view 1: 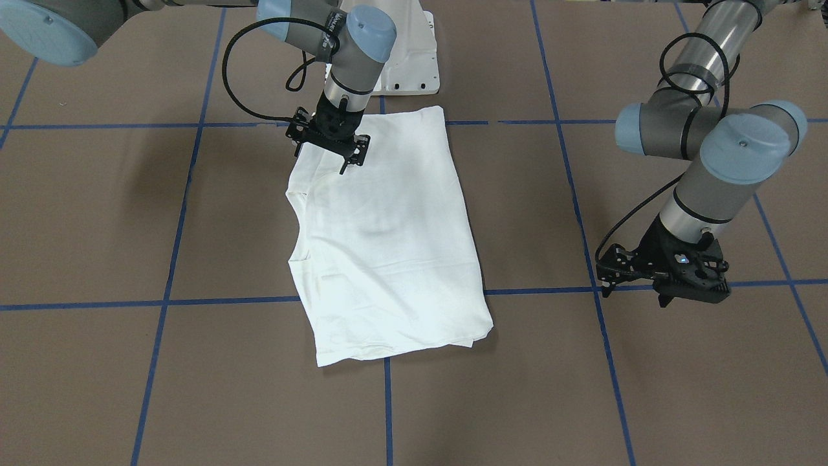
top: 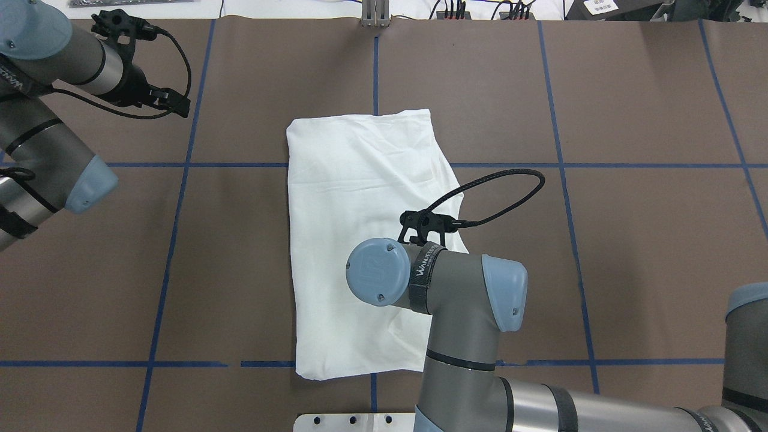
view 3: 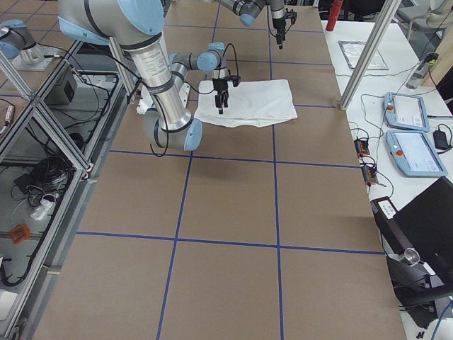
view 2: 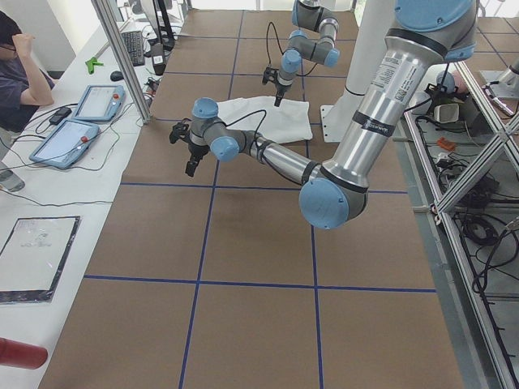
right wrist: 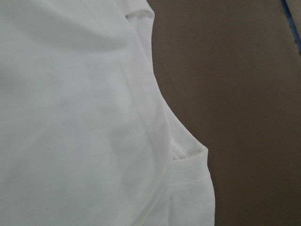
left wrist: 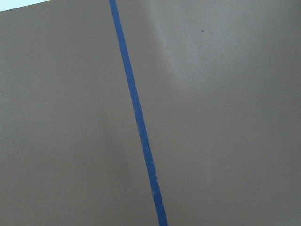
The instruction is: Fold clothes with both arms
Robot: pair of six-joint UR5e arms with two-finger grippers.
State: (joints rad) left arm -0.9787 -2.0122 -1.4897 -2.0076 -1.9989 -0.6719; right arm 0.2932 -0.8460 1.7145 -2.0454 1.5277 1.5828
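The clothes are one white shirt, folded into a long rectangle and lying flat mid-table. Its collar notch is on the edge nearest my right gripper, and it fills most of the right wrist view. My right gripper hovers open just over the shirt's corner nearest the robot's base, holding nothing. In the overhead view my own wrist mostly hides it. My left gripper hangs open over bare table, well away from the shirt. The left wrist view shows only brown table and a blue tape line.
The white pedestal base stands just behind the shirt at the robot's side. Blue tape lines grid the brown table. Beyond the table's far edge are a desk with tablets and a seated person.
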